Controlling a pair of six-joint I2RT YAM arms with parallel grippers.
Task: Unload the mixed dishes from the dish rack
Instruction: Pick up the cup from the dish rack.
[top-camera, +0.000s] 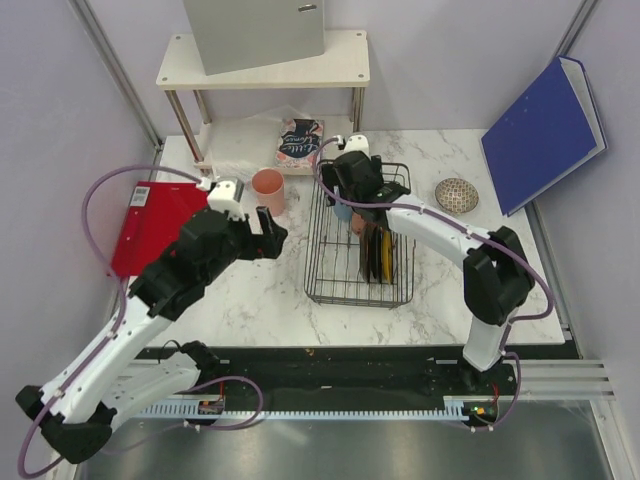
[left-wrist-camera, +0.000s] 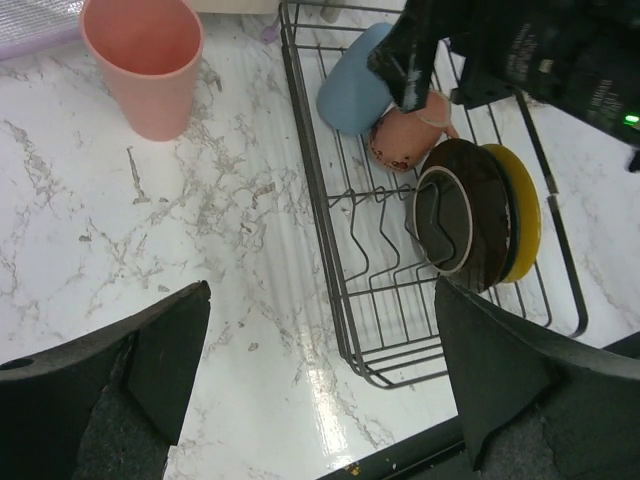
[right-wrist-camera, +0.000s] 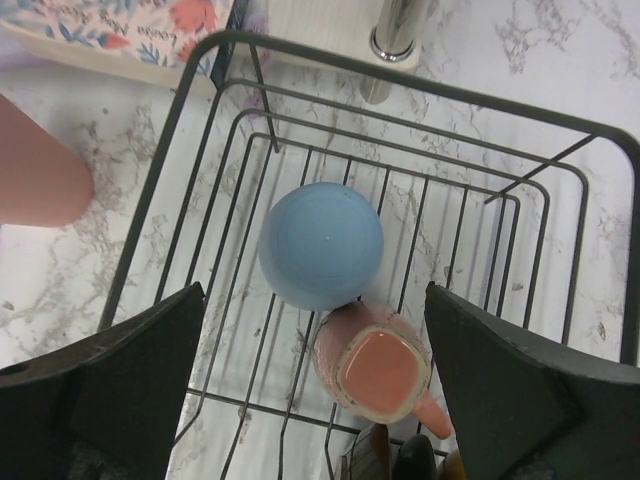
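The dark wire dish rack stands mid-table. At its far end lie a blue upside-down cup and a small pink mug; near its middle stand dark plates and a yellow-edged plate. The tall pink cup stands upright on the marble left of the rack. The speckled bowl sits on the table right of the rack. My left gripper is open and empty, over bare marble by the rack's left rim. My right gripper is open and empty above the blue cup and the mug.
A white two-tier shelf stands at the back, its leg just beyond the rack. A patterned book lies on its lower tier. A red folder lies at the left, a blue binder leans at the right.
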